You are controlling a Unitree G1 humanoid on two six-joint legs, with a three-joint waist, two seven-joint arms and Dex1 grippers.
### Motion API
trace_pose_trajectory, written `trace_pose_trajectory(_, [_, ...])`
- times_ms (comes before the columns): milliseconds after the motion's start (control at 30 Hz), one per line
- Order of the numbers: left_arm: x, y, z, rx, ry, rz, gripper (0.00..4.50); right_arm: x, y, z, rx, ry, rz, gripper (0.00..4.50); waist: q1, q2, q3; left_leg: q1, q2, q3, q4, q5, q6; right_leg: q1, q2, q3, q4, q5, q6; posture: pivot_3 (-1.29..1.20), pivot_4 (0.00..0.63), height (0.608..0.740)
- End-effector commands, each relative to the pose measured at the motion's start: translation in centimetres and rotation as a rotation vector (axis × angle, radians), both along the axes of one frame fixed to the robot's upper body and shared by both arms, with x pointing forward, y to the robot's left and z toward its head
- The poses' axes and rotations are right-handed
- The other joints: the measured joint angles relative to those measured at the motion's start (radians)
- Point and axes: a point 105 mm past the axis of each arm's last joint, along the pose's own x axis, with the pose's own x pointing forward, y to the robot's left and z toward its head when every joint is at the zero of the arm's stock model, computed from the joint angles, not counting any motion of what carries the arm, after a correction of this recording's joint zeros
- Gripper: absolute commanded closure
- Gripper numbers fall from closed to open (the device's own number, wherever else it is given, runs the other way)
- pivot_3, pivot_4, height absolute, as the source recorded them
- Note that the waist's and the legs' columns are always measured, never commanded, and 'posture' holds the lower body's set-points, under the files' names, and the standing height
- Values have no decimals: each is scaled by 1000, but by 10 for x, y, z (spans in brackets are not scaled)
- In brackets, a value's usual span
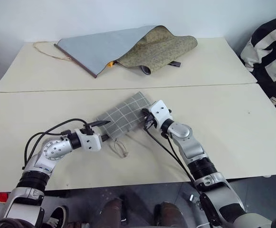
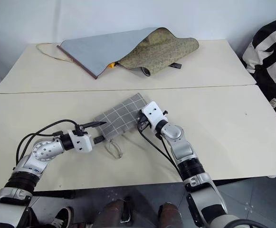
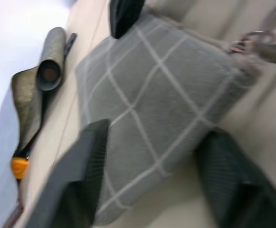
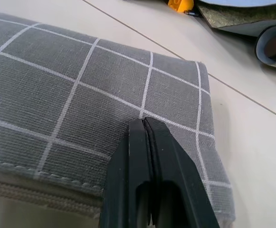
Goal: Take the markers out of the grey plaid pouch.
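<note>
The grey plaid pouch lies slanted on the near table, its wrist loop trailing toward the front edge. My left gripper reaches in level from the left. Its two fingers are closing on the pouch's left end from both sides, by the zip ring. My right gripper is shut, with its joined fingertips lying on the fabric at the pouch's right end. I cannot tell whether they pinch any cloth. The markers are hidden.
A large grey-blue and olive folded cloth lies on the far table, with a rolled end, an orange object under its fold and a thin cord at its left. A black and white bag sits beyond the right edge.
</note>
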Motion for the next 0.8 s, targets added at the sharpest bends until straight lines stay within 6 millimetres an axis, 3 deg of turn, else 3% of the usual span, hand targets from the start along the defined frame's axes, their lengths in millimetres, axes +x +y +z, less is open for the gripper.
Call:
trace_pose_trajectory(33, [-6, -3, -20, 43, 67, -18, 3200, -2, -1, 15, 31, -47, 9, 4500, -1, 2, -1, 0, 0, 0, 0, 0, 0, 0, 0, 0, 0, 0, 0, 0, 150, 740])
trace_pose_trajectory(133, [-6, -4, -19, 34, 67, -16, 4105, -3, 0, 13, 28, -46, 14, 4500, -1, 5, -3, 0, 0, 0, 0, 0, 0, 0, 0, 0, 0, 0, 0, 0, 150, 740])
trace_pose_trajectory(200, [-6, -5, -19, 28, 68, -17, 4477, -4, 0, 14, 26, -50, 15, 4500, -1, 6, -4, 1, 0, 0, 0, 0, 0, 1, 0, 0, 0, 0, 0, 0, 150, 740])
trace_pose_trajectory(300, [-7, -7, -16, -12, 81, -12, 4477, -11, 3, 20, 89, -20, 75, 4500, -1, 6, -4, 1, 0, 0, 0, 0, 0, 1, 0, 0, 0, 0, 0, 0, 150, 740])
trace_pose_trajectory(400, [-8, -9, -13, -12, 73, -18, 4500, -25, 0, 37, 188, 25, 159, 3935, 0, 6, -4, 1, 0, 0, 0, 0, 1, 1, 0, 0, 0, 0, 0, 0, 150, 740])
trace_pose_trajectory(600, [-6, -16, -7, 1, 40, -27, 4500, -68, -6, 64, 288, 194, 355, 1852, 1, 6, -4, 0, 0, 0, 1, -1, 2, 1, 0, 0, -2, 0, 0, 0, 150, 740])
trace_pose_trajectory(700, [-6, -21, -8, 14, 30, -32, 4500, -88, 1, 57, 279, 342, 415, 881, 2, 6, -4, 0, 0, 0, 1, -1, 2, 1, -1, 0, -2, 0, 0, 0, 150, 740])
trace_pose_trajectory(800, [-2, -25, -4, 7, 10, -16, 4500, -103, 9, 37, 212, 486, 427, 881, 5, 5, -4, 0, 0, -1, 1, -1, 2, 1, -1, 0, -3, 0, 0, 0, 150, 740])
